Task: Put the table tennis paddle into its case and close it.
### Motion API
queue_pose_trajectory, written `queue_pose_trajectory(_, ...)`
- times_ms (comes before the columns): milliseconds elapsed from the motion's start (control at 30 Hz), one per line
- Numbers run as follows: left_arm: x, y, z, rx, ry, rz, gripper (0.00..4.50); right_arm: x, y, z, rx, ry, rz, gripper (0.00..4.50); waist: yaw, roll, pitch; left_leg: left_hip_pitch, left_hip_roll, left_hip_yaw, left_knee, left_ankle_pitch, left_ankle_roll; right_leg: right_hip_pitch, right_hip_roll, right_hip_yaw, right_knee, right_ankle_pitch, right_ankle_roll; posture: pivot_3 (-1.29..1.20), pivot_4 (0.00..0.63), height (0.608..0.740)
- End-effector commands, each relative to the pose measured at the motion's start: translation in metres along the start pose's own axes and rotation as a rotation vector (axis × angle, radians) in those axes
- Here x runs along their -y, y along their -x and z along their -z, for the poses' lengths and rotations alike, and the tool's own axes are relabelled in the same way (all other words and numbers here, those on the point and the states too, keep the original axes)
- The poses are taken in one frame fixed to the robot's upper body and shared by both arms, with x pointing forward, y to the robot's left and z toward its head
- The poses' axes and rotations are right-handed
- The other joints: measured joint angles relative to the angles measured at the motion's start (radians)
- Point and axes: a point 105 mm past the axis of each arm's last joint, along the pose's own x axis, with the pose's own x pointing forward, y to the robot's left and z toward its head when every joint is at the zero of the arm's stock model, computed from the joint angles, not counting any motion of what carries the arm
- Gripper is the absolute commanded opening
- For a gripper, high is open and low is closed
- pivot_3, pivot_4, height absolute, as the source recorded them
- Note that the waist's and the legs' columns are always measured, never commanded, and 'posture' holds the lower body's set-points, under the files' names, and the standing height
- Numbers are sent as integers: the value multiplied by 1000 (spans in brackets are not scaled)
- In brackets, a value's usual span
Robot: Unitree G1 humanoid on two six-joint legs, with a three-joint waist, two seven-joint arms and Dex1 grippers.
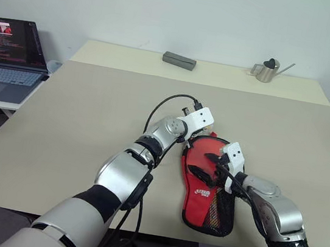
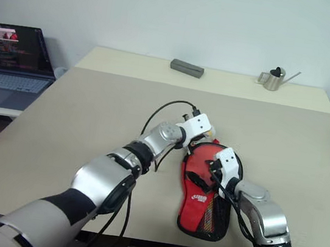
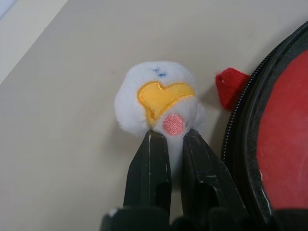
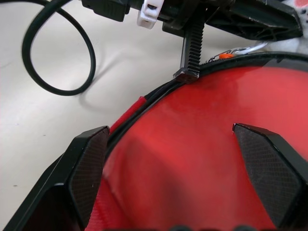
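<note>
Left wrist view, left gripper (image 3: 174, 144) clamped on white-yellow zipper charm (image 3: 159, 103) just beside red case (image 1: 208, 188) rim, case flat on worktop (image 1: 91, 125), right gripper (image 4: 187, 168) spread wide over case's red face.

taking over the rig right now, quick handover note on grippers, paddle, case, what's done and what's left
Left gripper: shut on the white-yellow zipper charm, beside the round end of the case.
Right gripper: open, fingers spread over the case's red face, gripping nothing.
Case lies flat on the table near its front edge, mesh pocket up. The table tennis paddle can't be made out, presumably inside.
Left: whether the zip is fully closed cannot be told; pull the charm to finish, then release.
</note>
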Motion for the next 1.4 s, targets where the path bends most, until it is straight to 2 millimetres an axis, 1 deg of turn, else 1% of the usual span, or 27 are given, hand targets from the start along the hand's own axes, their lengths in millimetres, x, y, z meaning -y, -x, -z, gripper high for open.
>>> queue_pose_trajectory(33,-11,4,-5,32,-4,-40,2,5,-4,8,-30,-5,19,4500,-1,0,0,0,0,0,0,0,0,0,0,0,0,0,0,0,150,740)
queue_pose_trajectory(267,-29,12,0,53,64,-99,2,8,-10,4,-9,0,32,4500,-2,0,0,0,0,0,0,0,0,0,0,0,0,0,0,0,150,740)
queue_pose_trajectory(400,-34,16,7,60,99,-108,2,14,-11,10,-39,10,48,4500,0,0,0,0,0,0,0,0,0,0,0,0,0,0,0,0,150,740)
queue_pose_trajectory(567,-32,17,18,41,115,-101,2,20,-13,20,-99,16,72,4500,0,0,0,0,0,0,0,0,0,0,0,0,0,0,0,0,150,740)
queue_pose_trajectory(700,-22,14,22,23,106,-68,2,23,-12,33,-173,17,78,4500,0,0,-4,0,0,0,0,0,0,0,0,0,0,0,0,0,150,740)
queue_pose_trajectory(800,-17,12,23,11,100,-59,2,26,-10,39,-206,23,94,4500,0,0,-8,0,0,0,0,0,0,0,0,0,0,0,0,0,150,740)
queue_pose_trajectory(933,-12,9,25,-1,94,-57,2,25,-10,40,-205,17,102,4500,2,1,-15,0,0,0,0,0,0,0,0,0,-1,0,0,0,150,740)
queue_pose_trajectory(1167,-10,8,22,0,91,-51,2,22,-9,41,-207,10,97,4500,4,2,-22,0,0,0,0,0,0,2,0,0,-5,0,0,0,150,740)
queue_pose_trajectory(1400,-13,6,18,-21,46,-78,2,15,-8,41,-205,-7,83,4500,5,2,-24,0,0,-1,0,-1,0,4,0,-1,-6,0,0,0,150,740)
